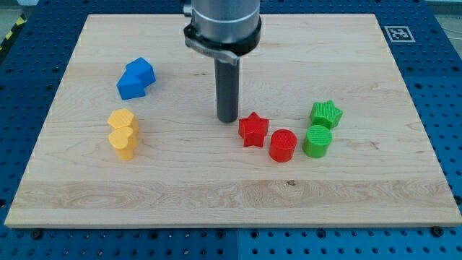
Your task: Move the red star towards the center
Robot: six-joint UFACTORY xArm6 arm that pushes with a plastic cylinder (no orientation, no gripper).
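Note:
The red star lies on the wooden board, a little right of the middle. My tip stands just to the star's upper left, a small gap away from it. A red cylinder sits close to the star's lower right, nearly touching it.
A green star and a green cylinder sit at the right. Two blue blocks lie together at the upper left. Two yellow blocks lie together at the left. A fiducial marker is at the board's top right corner.

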